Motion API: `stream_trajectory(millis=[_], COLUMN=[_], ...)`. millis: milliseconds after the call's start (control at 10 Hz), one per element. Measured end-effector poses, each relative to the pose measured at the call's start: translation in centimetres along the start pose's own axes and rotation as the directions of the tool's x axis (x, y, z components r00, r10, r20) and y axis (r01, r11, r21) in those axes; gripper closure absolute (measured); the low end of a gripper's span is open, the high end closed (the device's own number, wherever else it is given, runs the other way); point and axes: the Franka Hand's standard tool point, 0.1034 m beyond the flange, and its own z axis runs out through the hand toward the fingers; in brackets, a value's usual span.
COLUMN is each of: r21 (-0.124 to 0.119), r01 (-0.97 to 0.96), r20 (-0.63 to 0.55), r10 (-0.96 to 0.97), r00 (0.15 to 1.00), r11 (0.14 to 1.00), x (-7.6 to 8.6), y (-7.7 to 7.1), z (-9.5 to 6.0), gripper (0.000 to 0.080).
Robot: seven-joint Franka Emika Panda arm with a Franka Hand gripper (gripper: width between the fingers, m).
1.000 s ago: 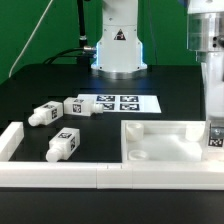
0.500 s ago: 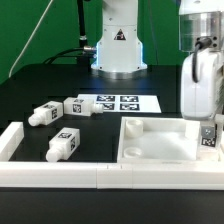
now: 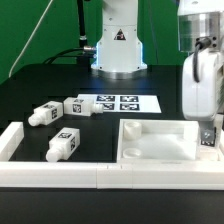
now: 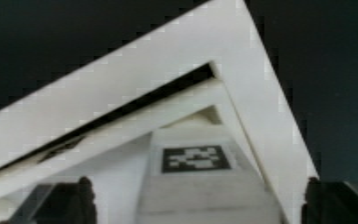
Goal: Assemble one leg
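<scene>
My gripper (image 3: 208,138) hangs over the right corner of the large white tray piece (image 3: 150,150) at the exterior view's right. A white leg (image 3: 209,136) with a square tag stands there between the jaws. In the wrist view the leg (image 4: 197,160) lies between my two dark fingertips (image 4: 60,200), with a gap on each side. The gripper (image 4: 197,205) is open. Three more legs lie on the black table at the exterior view's left: one (image 3: 43,114), a second (image 3: 82,105) and a third (image 3: 64,144).
The marker board (image 3: 122,103) lies flat in the middle, before the robot base (image 3: 118,50). A low white wall (image 3: 90,176) runs along the front edge, with a white bracket (image 3: 10,140) at the left.
The arm has moved toward the exterior view's left, over the tray's right corner. The tray has shifted slightly. The three legs at the left have not moved.
</scene>
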Motion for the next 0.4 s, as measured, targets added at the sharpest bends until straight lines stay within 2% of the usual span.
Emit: stream_trajectory(millis=[200, 400], r21=[0.016, 0.012], r01=[0.021, 0.023], r20=[0.030, 0.030], r10=[-0.022, -0.023], r00=[0.999, 0.999], r11=[1.000, 1.000], x=[-0.7, -0.7], y=[-0.1, 0.0], z=[-2.5, -2.5], gripper=[0.0162, 0.0152])
